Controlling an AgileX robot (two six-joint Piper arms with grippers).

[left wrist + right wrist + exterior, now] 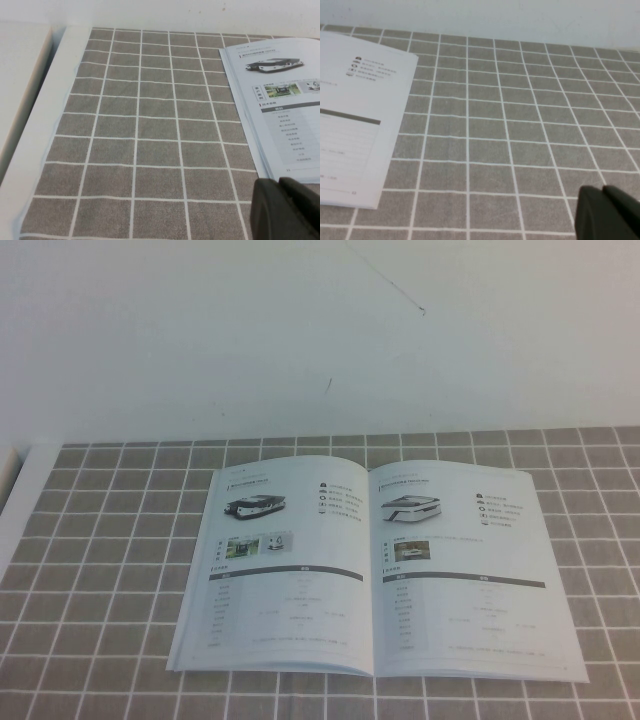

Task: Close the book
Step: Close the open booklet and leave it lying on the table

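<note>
The book (372, 570) lies open and flat on the checked cloth (100, 540), mid-table (45, 125) toward the near edge. The left pincer (284, 210) hovers by the book's near left corner and the right pincer (609, 212) off its right side. I cannot tell whether either is spread or pressed together.

1. The cloth (100, 540) is grey-brown, crossed by thin white lines into a grid of squares.
2. The book (375, 570) has white pages with grey and black print, dark grey table headers and small greenish photos. One page pictures a black machine, the other a white one.
3. The counter (35, 125) and the wall (300, 340) are white.
4. The left end effector (281, 200) and the right end effector (605, 205), each over the cloth beside the book, are black.
</note>
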